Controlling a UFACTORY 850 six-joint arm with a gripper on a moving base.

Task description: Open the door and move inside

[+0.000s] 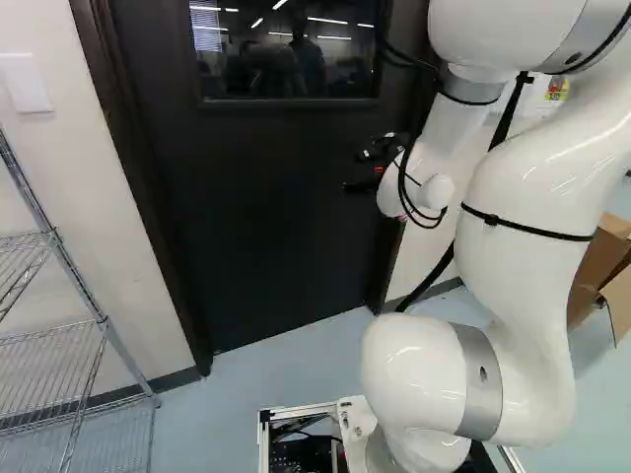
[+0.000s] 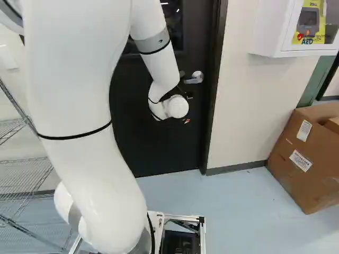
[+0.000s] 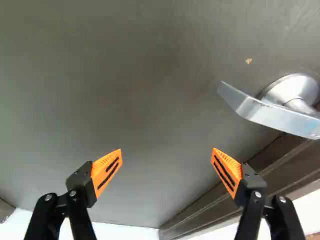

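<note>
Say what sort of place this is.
Probably an office or lab hallway: a dark door with a silver lever handle, a white wall-mounted AED cabinet, a silver wire shelf.

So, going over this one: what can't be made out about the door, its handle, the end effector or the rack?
- Lever handle: hidden in the left base view behind the arm and end effector; partly cut off by the wrist view's edge.
- End effector: mostly hidden behind the arm in the right base view.
- Door: top cut off in both base views.
- Beyond its window: masked by reflections, left base view.
- Wire rack: cut off, both base views.
</note>
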